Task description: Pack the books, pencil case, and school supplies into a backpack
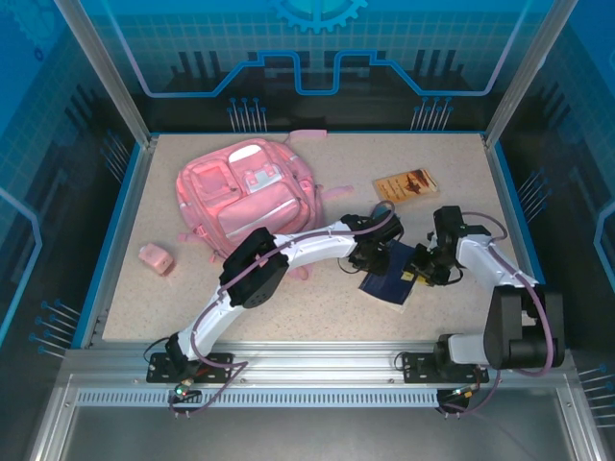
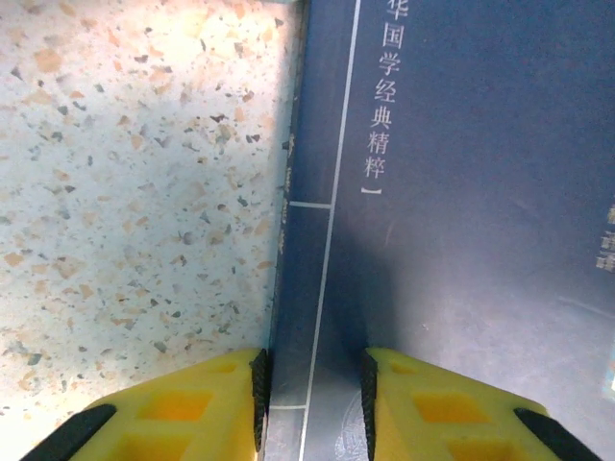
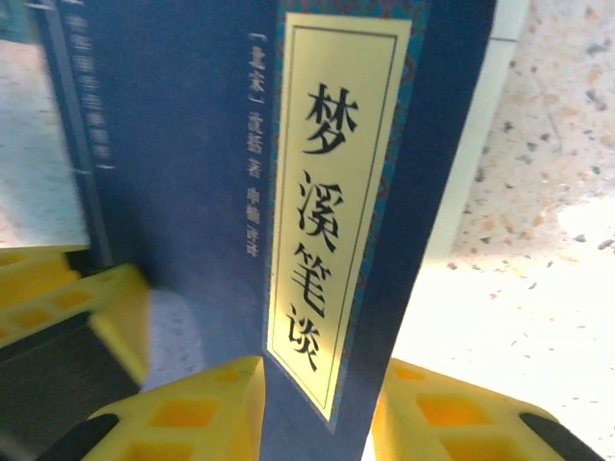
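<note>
The pink backpack [image 1: 245, 190] lies at the back left. One navy book lies right of centre, and the tan-orange book [image 1: 406, 184] lies apart behind it. My left gripper [image 1: 370, 257] reaches across to the navy book. In its wrist view the left gripper [image 2: 312, 403] is open by a narrow gap, straddling the left edge of the navy book [image 2: 461, 192], which lies flat. My right gripper [image 1: 425, 273] meets the book from the right. The right gripper [image 3: 322, 413] is open over the right edge of the yellow-labelled navy book [image 3: 192, 144].
A small pink case [image 1: 156, 257] rests on the speckled table [image 1: 192, 307] at the left, well away from both arms. The left arm's long white links [image 1: 288, 257] cross in front of the backpack. A blue raised rim [image 1: 120, 221] borders the table.
</note>
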Available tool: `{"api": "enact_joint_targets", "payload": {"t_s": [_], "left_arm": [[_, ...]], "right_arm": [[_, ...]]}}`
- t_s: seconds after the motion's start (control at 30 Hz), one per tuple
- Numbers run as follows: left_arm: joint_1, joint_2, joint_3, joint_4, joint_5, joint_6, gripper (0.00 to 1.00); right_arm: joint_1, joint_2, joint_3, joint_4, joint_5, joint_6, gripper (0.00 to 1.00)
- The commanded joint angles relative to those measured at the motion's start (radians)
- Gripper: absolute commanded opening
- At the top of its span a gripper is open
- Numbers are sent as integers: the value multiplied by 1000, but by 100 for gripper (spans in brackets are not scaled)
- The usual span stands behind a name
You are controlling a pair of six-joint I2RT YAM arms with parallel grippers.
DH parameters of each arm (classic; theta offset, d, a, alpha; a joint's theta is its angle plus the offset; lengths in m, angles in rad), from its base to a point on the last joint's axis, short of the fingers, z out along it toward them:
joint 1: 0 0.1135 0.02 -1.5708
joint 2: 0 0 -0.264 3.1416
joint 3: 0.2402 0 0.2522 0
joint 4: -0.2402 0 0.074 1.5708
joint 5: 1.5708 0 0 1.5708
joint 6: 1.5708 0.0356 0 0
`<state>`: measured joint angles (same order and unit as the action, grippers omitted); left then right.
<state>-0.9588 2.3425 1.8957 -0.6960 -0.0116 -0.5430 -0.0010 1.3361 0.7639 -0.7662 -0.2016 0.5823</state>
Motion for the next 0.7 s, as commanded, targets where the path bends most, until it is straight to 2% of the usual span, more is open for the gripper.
{"api": "enact_joint_targets", "payload": {"t_s": [0.0,0.27,0.47,0.57,0.67], "left_arm": [[-15,76,-11,-97,-22,28,32],[-14,73,-8,-92,-11,25,32],[4,3,8,-82,18,42,35],[35,-88,-4,-56,55,55,44],[74,-199,-37,-18,89,66,57]], "right_arm": [[15,-23,29,5,-89,-3,31],[15,-4,0,24,-54,16,18],[15,-65,13,-21,11,12,5],[15,-124,36,-54,31,-6,1],[10,-196,67,-82,26,-30,0]]}}
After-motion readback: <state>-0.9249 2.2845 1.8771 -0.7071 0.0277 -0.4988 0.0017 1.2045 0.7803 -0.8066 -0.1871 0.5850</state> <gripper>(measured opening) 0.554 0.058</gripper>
